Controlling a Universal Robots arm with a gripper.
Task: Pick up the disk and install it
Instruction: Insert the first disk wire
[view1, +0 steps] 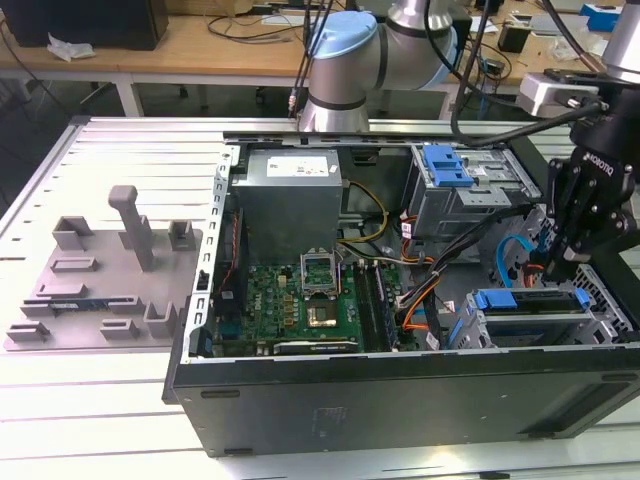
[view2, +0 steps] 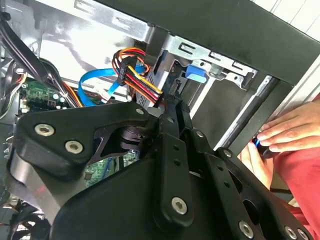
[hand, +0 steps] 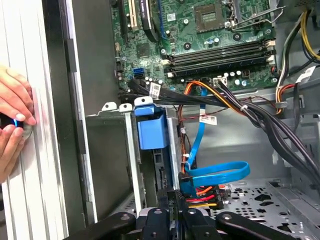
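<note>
The gripper (hand: 172, 202), pinched narrow, hangs just over the disk (view1: 530, 298), which lies lengthwise in its bay below

An open computer case (view1: 400, 390) lies on the table (view1: 100, 400), with a fixture tray (view1: 100, 270) right beside it on the exterior view's left. Inside the case, the motherboard (view1: 300, 295) sits nearer the camera than the power supply (view1: 290, 195). A drive cage (view1: 530, 320) stands at the exterior view's right. The gripper (view1: 560, 268) hangs just above that cage, beside a cable (view1: 515, 250). In the first wrist view a person's hand (hand: 15, 97) rests on the table outside the case wall.
</note>
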